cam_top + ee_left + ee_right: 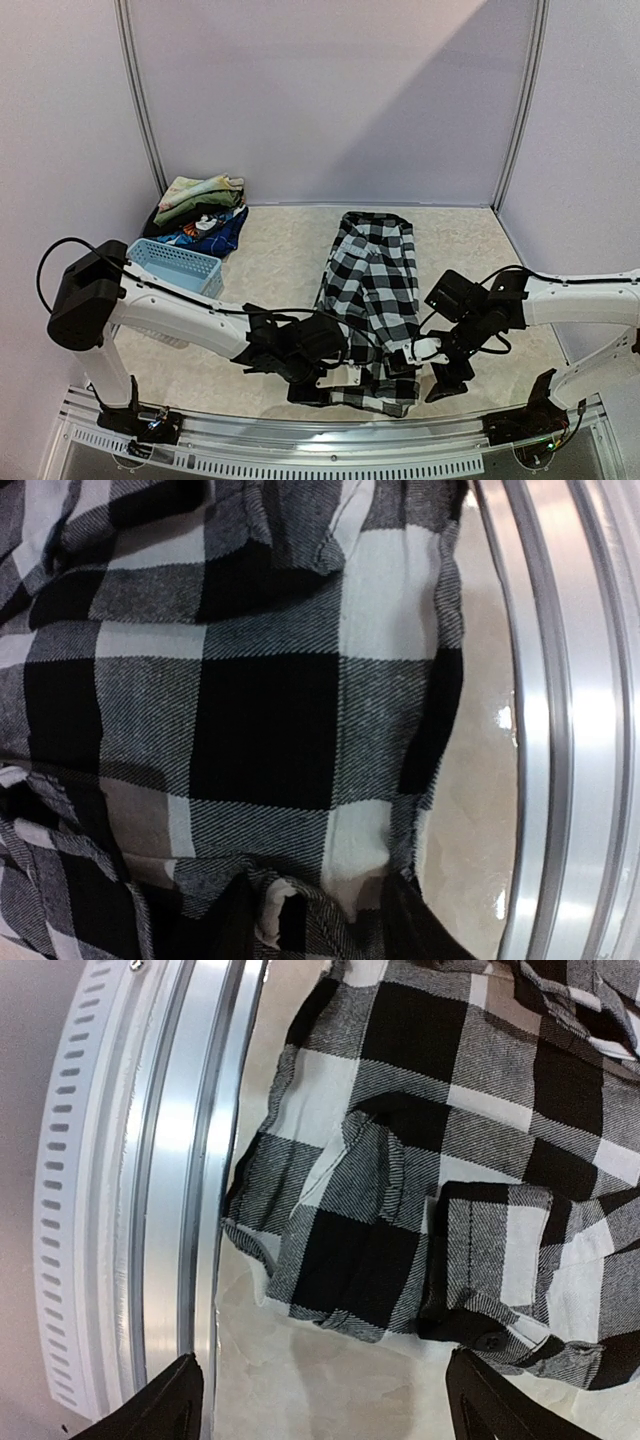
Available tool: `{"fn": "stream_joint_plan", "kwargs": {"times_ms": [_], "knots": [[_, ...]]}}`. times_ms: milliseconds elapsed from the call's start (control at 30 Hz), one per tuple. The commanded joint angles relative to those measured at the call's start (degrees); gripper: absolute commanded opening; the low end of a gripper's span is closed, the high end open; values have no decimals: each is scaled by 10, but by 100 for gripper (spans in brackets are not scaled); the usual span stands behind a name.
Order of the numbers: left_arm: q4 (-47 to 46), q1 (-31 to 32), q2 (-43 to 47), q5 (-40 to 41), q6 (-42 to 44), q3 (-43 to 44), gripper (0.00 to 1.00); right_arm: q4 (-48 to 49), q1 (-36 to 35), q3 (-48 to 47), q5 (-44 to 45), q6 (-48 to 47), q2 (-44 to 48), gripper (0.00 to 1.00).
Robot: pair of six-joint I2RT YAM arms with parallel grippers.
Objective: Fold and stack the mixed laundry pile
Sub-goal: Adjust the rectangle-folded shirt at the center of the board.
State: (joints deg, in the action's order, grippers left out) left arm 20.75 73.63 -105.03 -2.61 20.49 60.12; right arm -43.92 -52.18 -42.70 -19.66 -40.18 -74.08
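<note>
Right end effector (325, 1405) spread wide at five o'clock of the checked shirt (372, 285); left end effector (320, 925) at seven o'clock, grip unclear.

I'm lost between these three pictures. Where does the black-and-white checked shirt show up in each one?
Top view: the checked shirt lies lengthwise mid-table, between the two arms.
Left wrist view: the shirt fills about the left two thirds of the picture.
Right wrist view: the shirt covers the upper right.
Shared landmark: the metal rail along the table's near edge, at the bottom in the top view, on the right in the left wrist view, on the left in the right wrist view.
</note>
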Motion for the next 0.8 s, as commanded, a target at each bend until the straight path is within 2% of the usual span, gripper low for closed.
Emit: {"fn": "stream_joint_plan", "kwargs": {"times_ms": [0, 100, 233, 467, 600, 667, 767], "knots": [[-22, 10, -31, -9, -19, -1, 36, 52, -6, -2, 50, -22, 16, 85], [-37, 19, -51, -6, -46, 20, 32, 50, -6, 9, 54, -35, 20, 85], [-7, 24, -78, 6, -59, 66, 30, 43, -6, 22, 43, -36, 32, 88], [-17, 25, -50, 20, -78, 68, 32, 52, -7, 40, 46, -27, 31, 93], [-5, 26, 5, 93, -118, 57, 40, 39, -8, 34, 40, -23, 20, 96], [-9, 28, 32, 167, -162, 55, 47, 40, -8, 31, 41, -22, 17, 97], [13, 36, 57, 277, -226, 67, 49, 47, -9, 20, 62, -15, 27, 97]]}}
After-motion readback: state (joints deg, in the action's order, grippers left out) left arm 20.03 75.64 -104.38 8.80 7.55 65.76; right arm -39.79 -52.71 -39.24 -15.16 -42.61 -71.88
